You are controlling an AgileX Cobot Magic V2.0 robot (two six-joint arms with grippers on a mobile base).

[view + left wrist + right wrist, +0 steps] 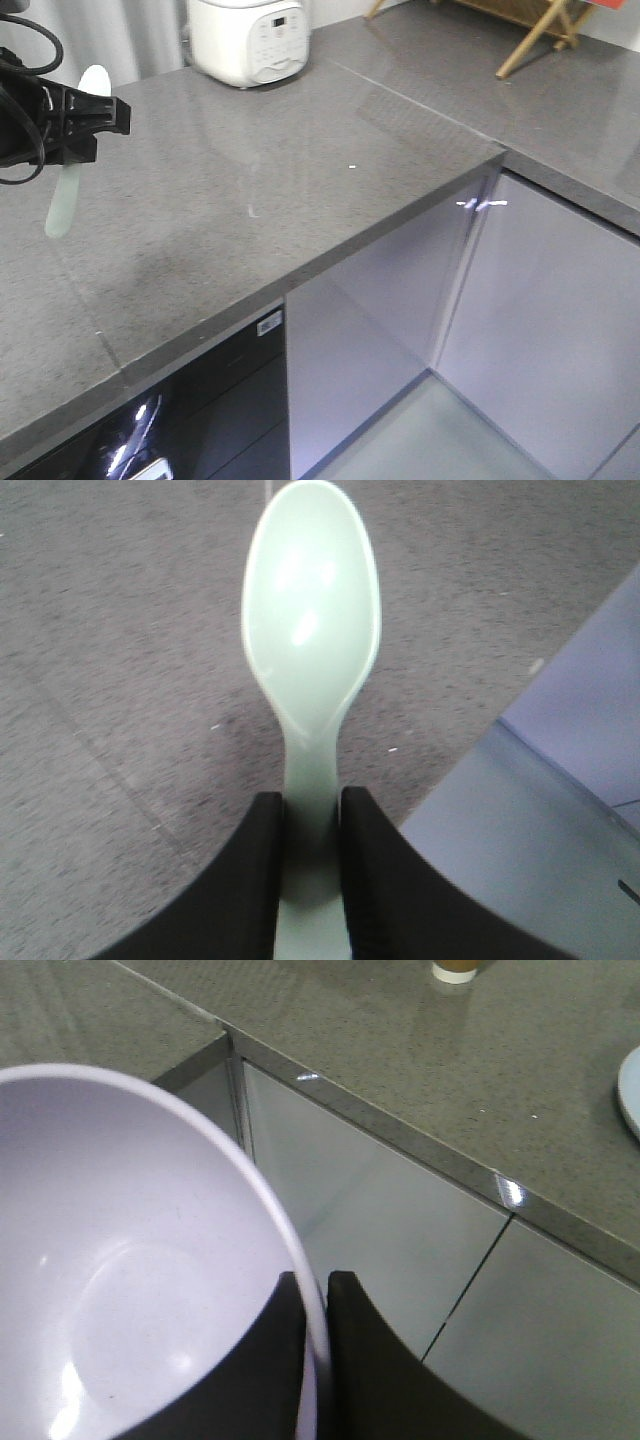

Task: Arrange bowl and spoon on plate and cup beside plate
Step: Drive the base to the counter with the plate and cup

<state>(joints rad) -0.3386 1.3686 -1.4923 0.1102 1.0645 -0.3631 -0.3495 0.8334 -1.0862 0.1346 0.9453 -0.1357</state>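
The mint-green spoon (312, 630) is clamped by its handle in my left gripper (312, 810), its oval head sticking out past the fingertips above the grey countertop (120, 680). In the front view, this spoon (62, 200) hangs in the left gripper (90, 115) at the far left, above the counter. My right gripper (318, 1295) is shut on the rim of the lavender bowl (120, 1260), held out in front of the cabinet doors. The brown cup (455, 970) stands on the counter at the top edge. A sliver of the pale blue plate (631, 1090) shows at the right edge.
A white rice cooker (250, 40) stands at the back of the counter (250, 200). A wooden stand (540, 35) sits on the far right counter. The counter's front edge (400, 1135) runs above pale cabinet doors (540, 320). A dark appliance front (150, 430) sits below left.
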